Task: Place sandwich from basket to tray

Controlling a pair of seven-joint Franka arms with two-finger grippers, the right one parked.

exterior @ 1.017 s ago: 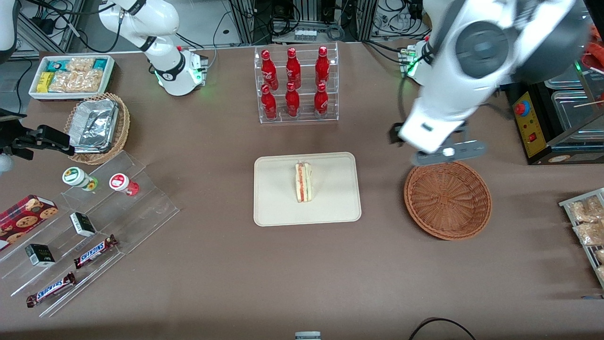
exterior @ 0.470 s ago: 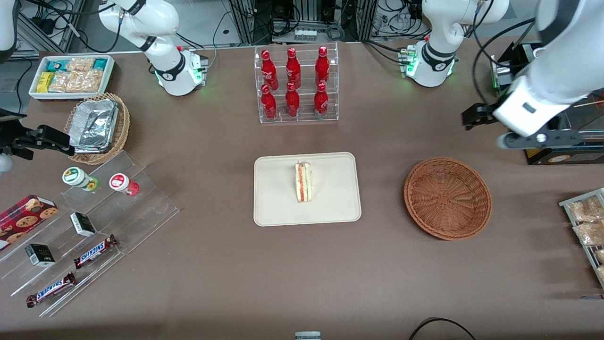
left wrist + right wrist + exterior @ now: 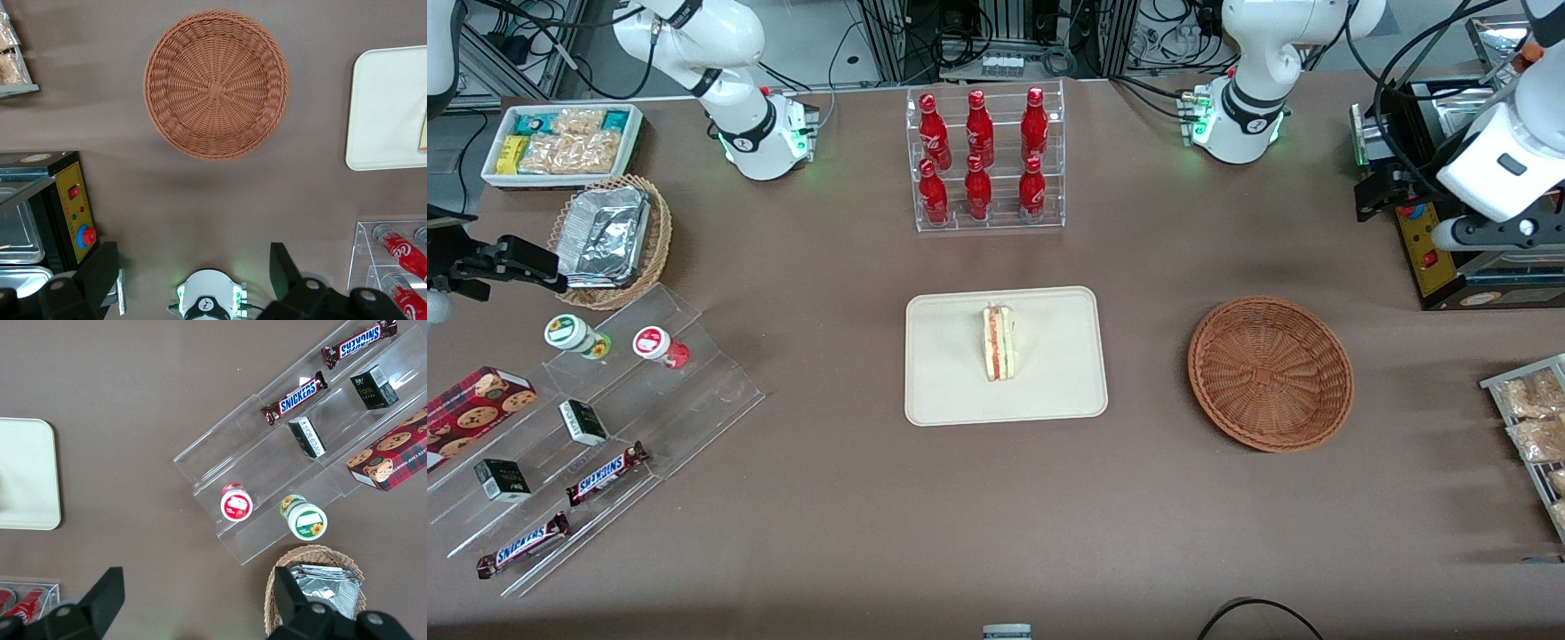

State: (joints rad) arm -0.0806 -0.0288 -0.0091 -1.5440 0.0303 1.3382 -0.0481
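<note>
The triangular pale-bread sandwich (image 3: pixel 1000 342) with orange and green filling stands on its edge on the flat cream rectangular tray (image 3: pixel 1049 391), well apart from the gripper (image 3: pixel 193 277). The round reddish-brown wicker basket (image 3: pixel 1270 373) lies between them with bare brown table around it. The gripper hangs high toward the working arm's end of the table, fingers (image 3: pixel 100 273) spread wide, holding nothing.

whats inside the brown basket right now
Nothing: the basket shows only its bare woven bottom. The sandwich stands on the tray. The pincer is open, high up toward the working arm's end of the table.
</note>
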